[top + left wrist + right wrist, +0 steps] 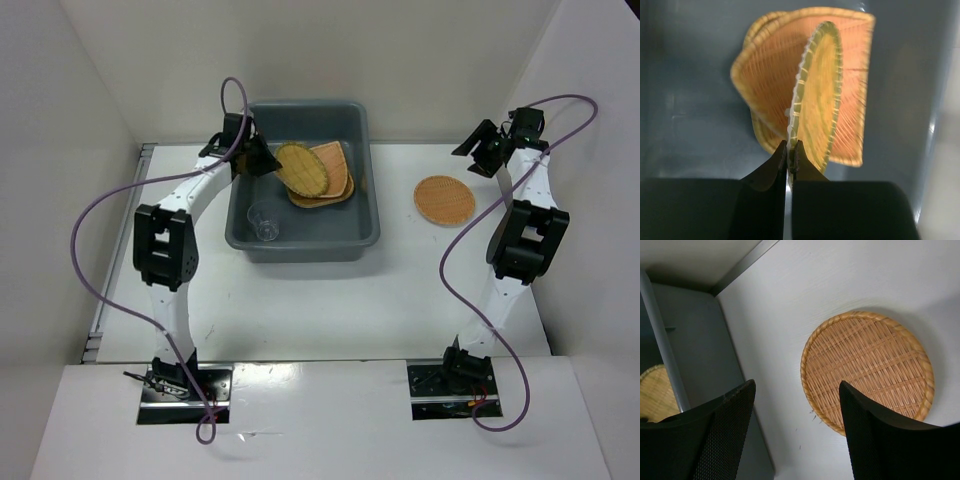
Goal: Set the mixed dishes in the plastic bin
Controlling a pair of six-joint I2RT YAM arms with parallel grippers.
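left gripper point(791, 148) pinched round plate point(817, 100) by its rim | plate edge-up directly over stack point(765, 80) inside bin point(320, 246) | right gripper point(797, 386) wide

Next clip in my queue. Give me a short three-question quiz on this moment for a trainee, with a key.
1. True or false: the left end effector is shut on the rim of a round plate held on edge over the bin.
2. The right end effector is: A) open above the table plate; B) shut on it; C) inside the bin.
3. How many dishes lie loose inside the bin?
Key: 1 true; 2 A; 3 three: two stacked plates and a clear cup.
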